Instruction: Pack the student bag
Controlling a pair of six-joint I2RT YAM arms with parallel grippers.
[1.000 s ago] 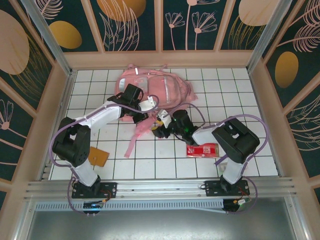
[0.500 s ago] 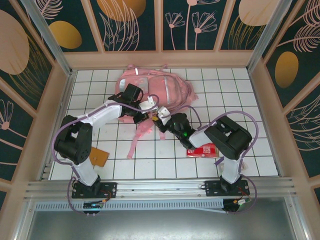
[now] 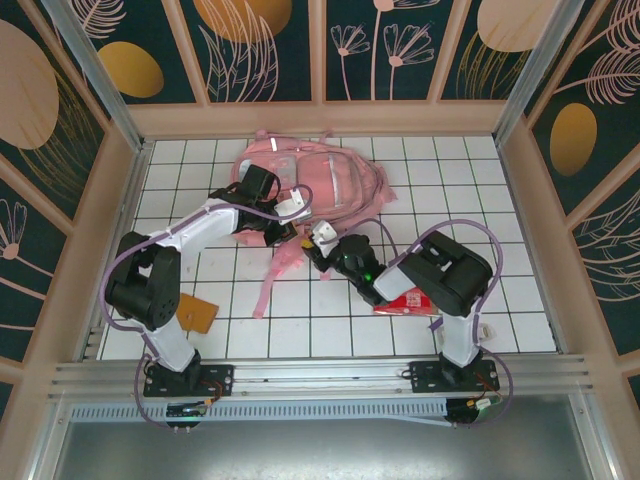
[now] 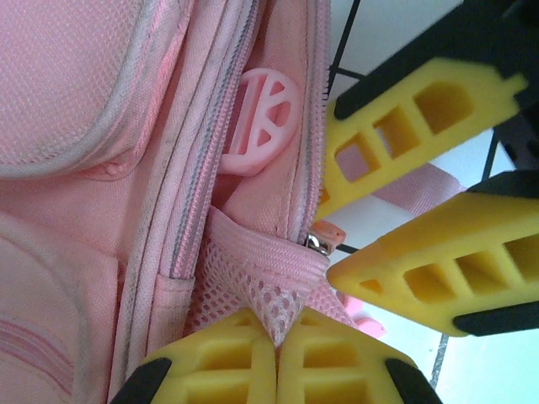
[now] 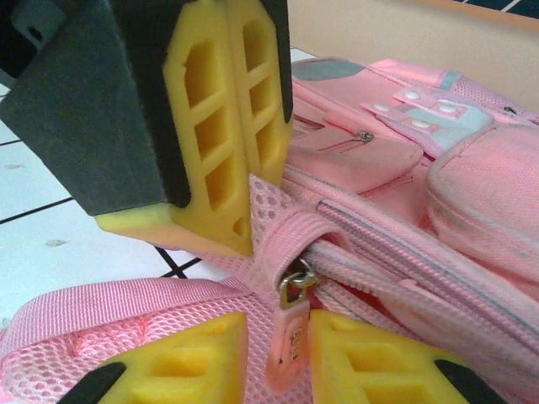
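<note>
A: From above, where is the bag being seen?
B: The bag (image 3: 320,175) is being seen flat at the far side of the desk (image 3: 480,200). A red packet (image 3: 405,300) is being seen outside it.
A: Left wrist?
B: Its mesh edge (image 4: 253,295) is being pinched in the fully closed left gripper (image 4: 275,349). Being soft and floppy, it is judged best taken by its seams.
A: Right wrist?
B: The zip pull (image 5: 292,290) is being closely flanked by the right gripper (image 5: 276,328); a firm clamp cannot be told. What the pockets hold is hidden.
</note>
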